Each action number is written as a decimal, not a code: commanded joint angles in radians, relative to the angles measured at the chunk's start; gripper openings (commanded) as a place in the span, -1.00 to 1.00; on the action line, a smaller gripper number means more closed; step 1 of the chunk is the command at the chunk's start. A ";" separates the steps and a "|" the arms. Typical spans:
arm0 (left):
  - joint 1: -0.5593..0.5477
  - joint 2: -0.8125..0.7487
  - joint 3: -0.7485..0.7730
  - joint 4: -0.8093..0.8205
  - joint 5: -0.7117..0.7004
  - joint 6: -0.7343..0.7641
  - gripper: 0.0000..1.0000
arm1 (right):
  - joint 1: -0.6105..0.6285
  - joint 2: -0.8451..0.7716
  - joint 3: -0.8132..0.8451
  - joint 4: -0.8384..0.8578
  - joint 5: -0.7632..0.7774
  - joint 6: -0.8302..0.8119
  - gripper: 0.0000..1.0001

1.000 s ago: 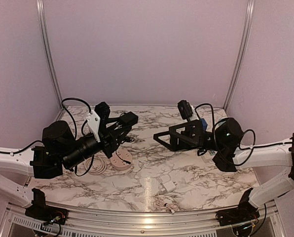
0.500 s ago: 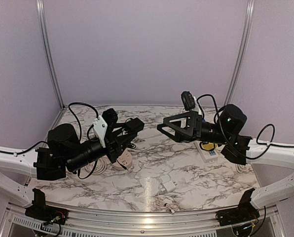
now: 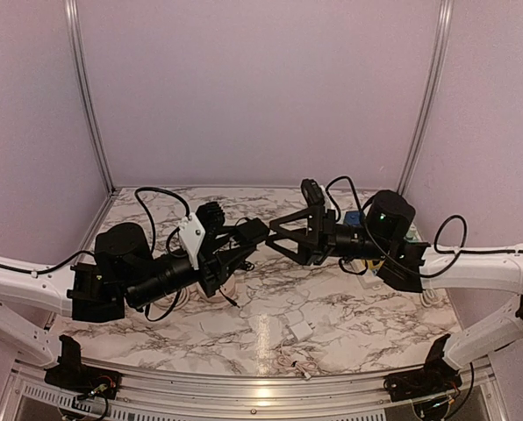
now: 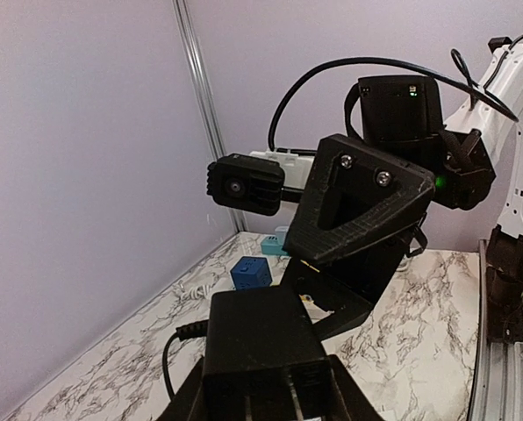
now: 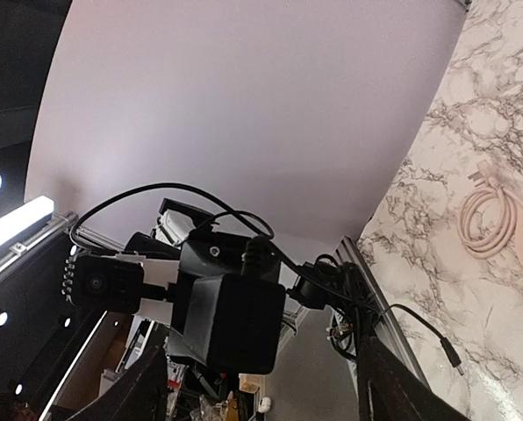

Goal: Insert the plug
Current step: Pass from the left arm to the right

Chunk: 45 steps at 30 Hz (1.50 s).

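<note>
Left claw: the left claw (image 4: 266, 396) is clamped on the black plug block (image 4: 260, 338), one finger on each side, smooth casing facing up toward its wrist camera.
Right claw: the right claw (image 5: 261, 349) faces the left one nose to nose. Its jaws stand apart, one either side of the block, with a gap showing on both sides.
Plug: held in the air above the middle of the marbled surface (image 3: 349, 320), between the two arms.
Plug cable: a thin black cable (image 5: 418, 323) trails from the block and hangs loose, ending in a small tip.
On the surface, left: a coiled white cord (image 5: 488, 219) lies flat beside a round white piece.
On the surface, back: a blue cube (image 4: 251, 273) sits near the wall.
On the surface, near edge: a small white adapter (image 3: 298, 331) lies on its own.
</note>
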 commanded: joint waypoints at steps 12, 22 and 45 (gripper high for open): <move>-0.038 0.037 0.038 0.022 -0.023 0.049 -0.83 | 0.045 0.117 0.117 0.149 -0.016 0.179 -0.04; -0.038 0.008 0.014 0.025 -0.057 0.062 -0.83 | 0.047 0.122 0.084 0.200 -0.027 0.217 -0.38; -0.038 -0.096 -0.010 -0.027 -0.142 0.009 0.98 | 0.038 0.134 0.233 -0.130 -0.043 -0.076 -1.00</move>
